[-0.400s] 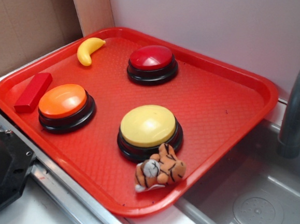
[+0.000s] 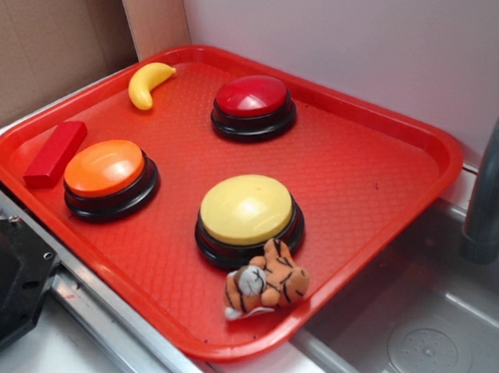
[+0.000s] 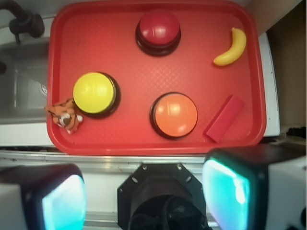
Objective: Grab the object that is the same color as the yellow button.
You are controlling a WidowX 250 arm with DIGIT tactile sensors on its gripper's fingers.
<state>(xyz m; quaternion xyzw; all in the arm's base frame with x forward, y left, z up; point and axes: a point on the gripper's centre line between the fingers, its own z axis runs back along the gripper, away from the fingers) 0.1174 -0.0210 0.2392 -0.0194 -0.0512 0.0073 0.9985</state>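
Observation:
A small yellow toy banana (image 2: 150, 83) (image 3: 231, 48) lies at the far left corner of the red tray (image 2: 364, 161) (image 3: 129, 139). The yellow button (image 2: 248, 210) (image 3: 94, 93), a pale dome on a black base, stands near the tray's front. My gripper (image 3: 144, 194) is open, high above and behind the tray's near edge, over the robot's black base (image 3: 160, 196). Its two fingers (image 3: 228, 191) frame the bottom of the wrist view with nothing between them. The gripper does not show in the exterior view.
On the tray also stand a red button (image 2: 252, 105) (image 3: 159, 29) and an orange button (image 2: 108, 175) (image 3: 174, 114). A red block (image 2: 55, 152) (image 3: 224, 118) lies by the left rim, a plush tiger (image 2: 266, 281) (image 3: 65, 115) by the yellow button. A sink with a grey faucet (image 2: 497, 171) is right of the tray, cardboard (image 2: 45, 32) behind left.

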